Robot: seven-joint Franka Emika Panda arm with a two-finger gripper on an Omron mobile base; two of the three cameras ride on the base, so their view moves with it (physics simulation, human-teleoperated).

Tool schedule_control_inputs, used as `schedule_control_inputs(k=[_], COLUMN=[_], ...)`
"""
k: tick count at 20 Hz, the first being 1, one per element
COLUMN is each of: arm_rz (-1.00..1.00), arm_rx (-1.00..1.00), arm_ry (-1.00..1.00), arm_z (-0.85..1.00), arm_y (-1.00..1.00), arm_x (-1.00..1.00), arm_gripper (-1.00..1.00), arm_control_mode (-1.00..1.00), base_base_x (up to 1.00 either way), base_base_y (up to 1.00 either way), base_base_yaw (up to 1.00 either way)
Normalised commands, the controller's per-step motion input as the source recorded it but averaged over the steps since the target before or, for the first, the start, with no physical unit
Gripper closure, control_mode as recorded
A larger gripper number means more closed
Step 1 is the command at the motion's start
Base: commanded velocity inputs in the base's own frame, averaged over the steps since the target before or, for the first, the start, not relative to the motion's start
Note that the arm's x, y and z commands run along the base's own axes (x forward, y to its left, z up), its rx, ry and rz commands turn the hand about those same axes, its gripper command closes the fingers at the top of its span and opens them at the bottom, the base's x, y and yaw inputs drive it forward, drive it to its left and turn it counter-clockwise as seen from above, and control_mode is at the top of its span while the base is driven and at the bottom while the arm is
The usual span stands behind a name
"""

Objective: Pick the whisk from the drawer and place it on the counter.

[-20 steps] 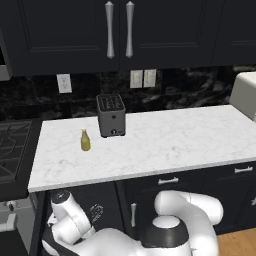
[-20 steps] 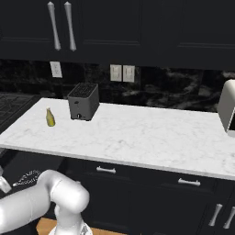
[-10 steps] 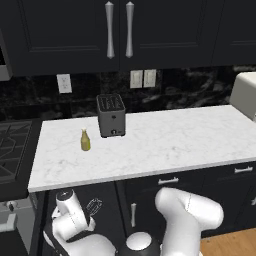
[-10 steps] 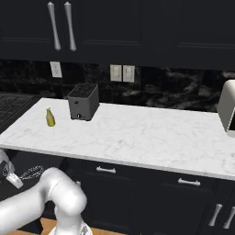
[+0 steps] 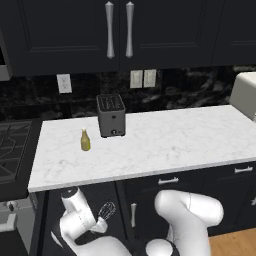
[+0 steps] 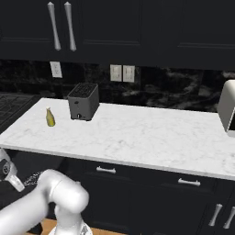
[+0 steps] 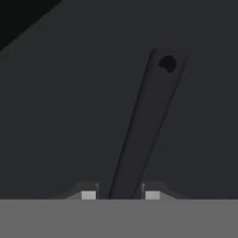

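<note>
We are at the lift step: the gripper point(image 7: 120, 195) is holding the whisk, still below the counter point(image 5: 165, 145) edge, and the hand view shows the whisk point(image 7: 144, 130) handle running up from between the two fingertips point(image 7: 88, 194), its end hole at the top. The jaws look drawn in close on either side of the black handle — we judge they have closed on it, but contact is hidden at the bottom of that view, so we cannot tell if the grip is firm yet. In the left base view the wire head of the whisk point(image 5: 106, 210) sticks out just beside the white wrist, low under the counter overhang, but the whisk is held and already being lifted. On the counter stand a toaster point(image 5: 111, 115) and a small yellow-green bottle point(image 5: 85, 140), well apart from the wide bare stretch of marble to the right. Next move, as we see it: keep the grip, go on lifting straight up so the wire head clears the drawer wall and the counter lip, then swing up and over to the bare marble — keeping off the bottle and toaster. Risk: the thin handle may twist or slip in the pads.
</note>
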Motion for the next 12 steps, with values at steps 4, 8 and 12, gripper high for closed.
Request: schedule_control_inputs(k=[4,8,12], arm_rz=[-0.23,-0.26,-0.28], arm_rx=[0.21,0.16,0.05], arm_ry=[-0.36,-0.41,-0.35], arm_z=[0.93,1.00,1.00], arm_y=[-0.44,-0.03,-0.04], arm_x=[-0.46,-0.58,-0.68], arm_gripper=[1.00,1.00,1.00], arm_control_mode=[-1.00,-1.00,-1.00], base_base_x=[0.00,0.00,0.00], base_base_y=[0.00,0.00,0.00], base_base_yaw=[0.00,0.00,0.00])
